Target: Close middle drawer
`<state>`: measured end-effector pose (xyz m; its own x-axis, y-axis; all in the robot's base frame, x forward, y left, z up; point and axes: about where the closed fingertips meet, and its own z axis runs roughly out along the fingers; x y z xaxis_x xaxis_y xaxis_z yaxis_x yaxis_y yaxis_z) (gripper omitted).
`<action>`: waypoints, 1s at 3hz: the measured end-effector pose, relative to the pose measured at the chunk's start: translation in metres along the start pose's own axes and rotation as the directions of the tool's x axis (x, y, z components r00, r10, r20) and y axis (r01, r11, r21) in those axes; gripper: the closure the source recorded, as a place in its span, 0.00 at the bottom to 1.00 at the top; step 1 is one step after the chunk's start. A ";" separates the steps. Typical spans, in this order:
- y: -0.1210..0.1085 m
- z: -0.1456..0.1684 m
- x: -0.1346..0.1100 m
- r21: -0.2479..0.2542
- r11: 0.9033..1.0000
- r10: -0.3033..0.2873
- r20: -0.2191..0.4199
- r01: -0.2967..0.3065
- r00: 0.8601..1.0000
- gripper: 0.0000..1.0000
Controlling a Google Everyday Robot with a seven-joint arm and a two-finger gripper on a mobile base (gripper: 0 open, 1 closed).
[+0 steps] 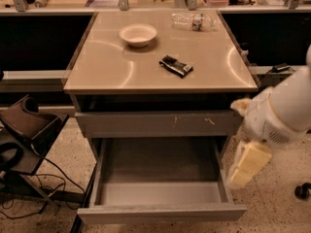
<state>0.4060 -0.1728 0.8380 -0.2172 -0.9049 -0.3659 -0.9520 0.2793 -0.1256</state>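
The middle drawer is pulled far out of the cabinet. Its bare grey inside is empty and its plain flat front faces me at the bottom of the view. Above it is the taller grey drawer front with small orange scratches, nearly flush with the cabinet. My gripper, pale yellow, hangs from the white arm at the right. It sits just outside the open drawer's right side wall, near its front corner and slightly above it. The lowest drawer is hidden below.
On the tan cabinet top lie a white bowl, a black packet and a clear plastic bottle. A dark chair and floor cables are at the left. A black caster is at the right.
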 end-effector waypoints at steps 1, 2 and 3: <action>0.037 0.055 0.021 -0.061 0.997 0.037 0.012 -0.037 0.999 0.00; 0.084 0.104 0.062 -0.086 0.990 0.109 -0.003 -0.108 0.994 0.00; 0.084 0.105 0.062 -0.086 0.990 0.109 -0.003 -0.108 0.994 0.00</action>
<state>0.3353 -0.1720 0.7083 -0.3199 -0.8702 -0.3747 -0.9378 0.3471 -0.0054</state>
